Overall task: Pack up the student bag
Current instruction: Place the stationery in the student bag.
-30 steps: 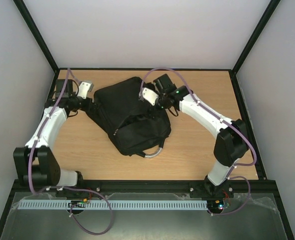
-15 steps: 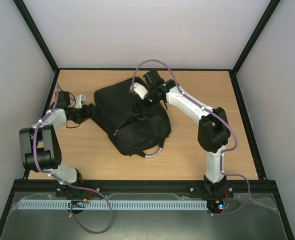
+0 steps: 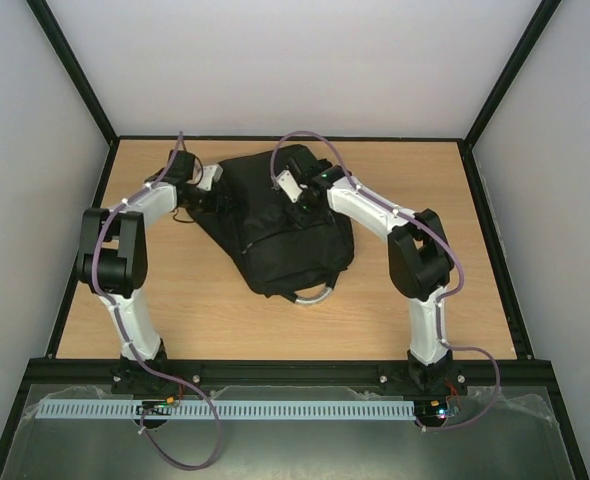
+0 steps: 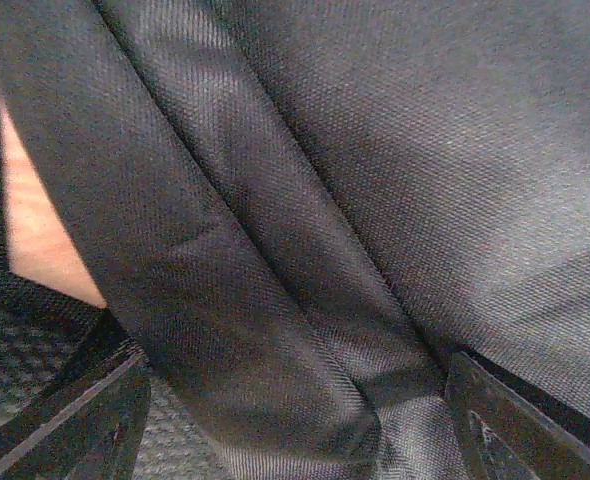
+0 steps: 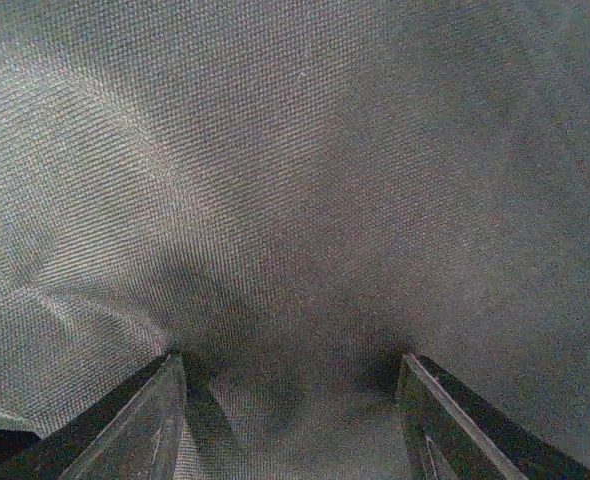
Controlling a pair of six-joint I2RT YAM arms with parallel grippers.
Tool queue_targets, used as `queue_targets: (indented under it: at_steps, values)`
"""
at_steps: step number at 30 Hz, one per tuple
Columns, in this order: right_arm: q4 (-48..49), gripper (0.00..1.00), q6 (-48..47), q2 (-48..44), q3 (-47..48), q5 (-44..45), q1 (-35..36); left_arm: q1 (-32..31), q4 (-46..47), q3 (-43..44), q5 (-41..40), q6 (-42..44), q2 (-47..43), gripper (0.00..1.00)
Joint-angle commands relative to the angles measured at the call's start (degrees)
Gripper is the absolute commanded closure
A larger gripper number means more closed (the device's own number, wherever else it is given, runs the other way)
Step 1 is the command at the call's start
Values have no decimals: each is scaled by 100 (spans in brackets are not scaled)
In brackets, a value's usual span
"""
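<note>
Wooden table (image 3: 185, 310), grey enclosure walls. Black bag (image 3: 295, 245) lies centre-far on it, grey handle (image 3: 320, 294) toward the bases. At the bag's far-left edge, left gripper (image 4: 290, 400): jaws wide, released, a fabric fold between. On its far top, right gripper (image 5: 290, 390): jaws partly apart, fabric bunched between; grasp cannot be told.

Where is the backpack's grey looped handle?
Top view: the grey looped handle sits at the near edge of the black fabric backpack, around the middle of the wooden table.
</note>
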Motion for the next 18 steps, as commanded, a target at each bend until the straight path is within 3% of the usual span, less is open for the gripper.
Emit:
queue_targets:
  at_steps: [1,5,12,15,18]
  values:
    - [-548,40,-31,-407,-151,321,-37,-203,-128,364,-588,204,24,14]
    - [-583,31,-326,-781,155,233,-51,14,-237,182,-733,116,-435,8]
    - [-658,32,-624,-985,865,-909,-32,291,-199,-416,-663,-227,-1596,0]
    - [-702,32,-875,-964,927,-1412,153,387,-222,-757,-166,-580,-1793,1]
    - [-683,35,-1304,-915,789,-1098,555,591,23,-1181,773,-985,-1905,1]
